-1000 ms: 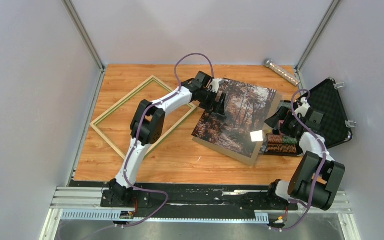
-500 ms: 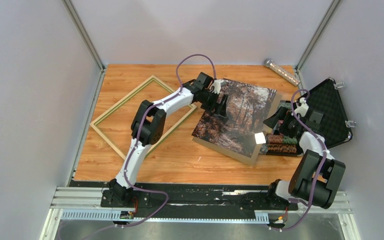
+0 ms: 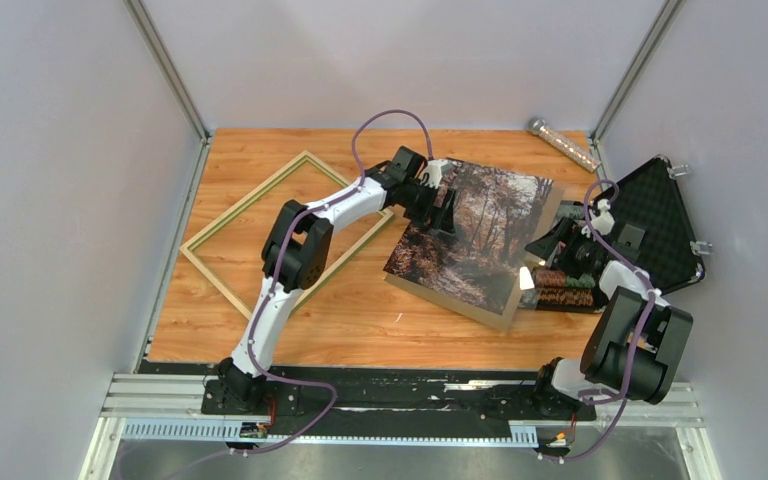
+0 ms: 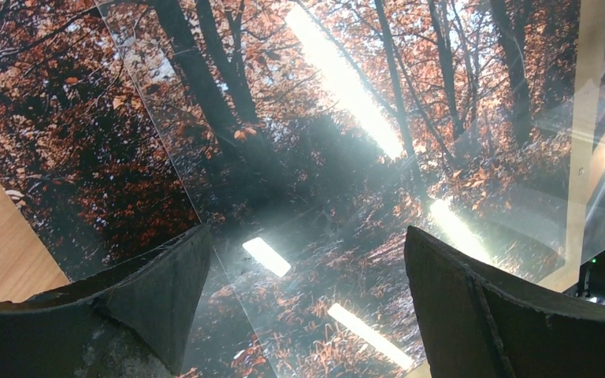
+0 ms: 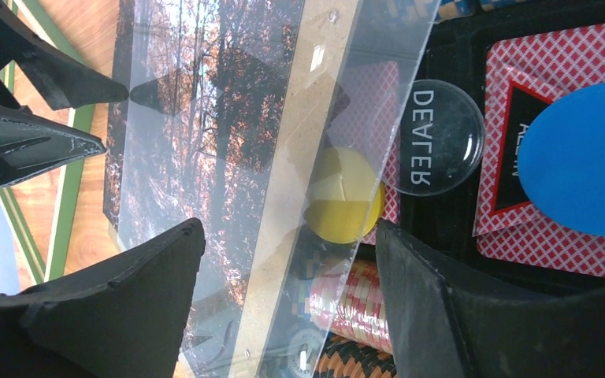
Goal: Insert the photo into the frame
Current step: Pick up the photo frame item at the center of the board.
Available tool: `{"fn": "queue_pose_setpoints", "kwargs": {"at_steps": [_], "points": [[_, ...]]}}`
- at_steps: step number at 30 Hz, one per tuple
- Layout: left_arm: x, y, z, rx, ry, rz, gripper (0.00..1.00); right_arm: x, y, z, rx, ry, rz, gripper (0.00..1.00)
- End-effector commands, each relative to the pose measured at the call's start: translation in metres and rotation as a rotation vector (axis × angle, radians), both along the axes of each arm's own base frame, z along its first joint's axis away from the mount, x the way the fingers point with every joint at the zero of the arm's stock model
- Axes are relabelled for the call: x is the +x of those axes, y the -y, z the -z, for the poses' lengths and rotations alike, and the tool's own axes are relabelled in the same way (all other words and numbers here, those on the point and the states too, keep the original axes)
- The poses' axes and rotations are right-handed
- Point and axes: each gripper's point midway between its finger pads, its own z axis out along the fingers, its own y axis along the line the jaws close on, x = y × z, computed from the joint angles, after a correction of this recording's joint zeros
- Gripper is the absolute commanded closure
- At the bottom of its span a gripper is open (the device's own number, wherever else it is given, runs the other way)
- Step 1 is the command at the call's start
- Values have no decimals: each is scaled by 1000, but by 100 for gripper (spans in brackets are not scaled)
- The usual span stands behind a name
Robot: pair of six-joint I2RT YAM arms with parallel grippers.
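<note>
Wooden table (image 3: 360, 312) carries the photo (image 3: 480, 232); left gripper (image 4: 303, 293) and right gripper (image 5: 285, 293) are both spread near its edges. Probably best: pinch gently, lift evenly toward the frame (image 3: 244, 203).

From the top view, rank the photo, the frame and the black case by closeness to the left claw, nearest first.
1. photo: directly under the left claw.
2. frame: to the claw's left, its near corner passing under the arm.
3. black case: far right side of the table.
</note>
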Motion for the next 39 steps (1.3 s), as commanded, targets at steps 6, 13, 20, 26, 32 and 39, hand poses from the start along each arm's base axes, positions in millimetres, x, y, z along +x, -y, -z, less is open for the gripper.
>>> {"fn": "queue_pose_setpoints", "kwargs": {"at_steps": [6, 13, 20, 26, 32, 39], "points": [[-36, 17, 4, -22, -60, 68, 0, 11, -2, -19, 60, 83, -44, 30], [-39, 19, 3, -30, -64, 75, 0, 9, 7, -25, 106, 100, -30, 46], [-41, 20, 2, -40, -69, 80, 0, 4, 13, -30, 183, 117, -35, 70], [-42, 20, 0, -45, -61, 88, 0, 4, 9, -38, 194, 139, -63, 93], [-39, 20, -16, -52, -20, 91, 0, 2, 4, -61, 202, 190, -83, 100], [-29, 14, -67, -59, 99, 72, 0, -4, -5, -104, 179, 284, -115, 100]]}}
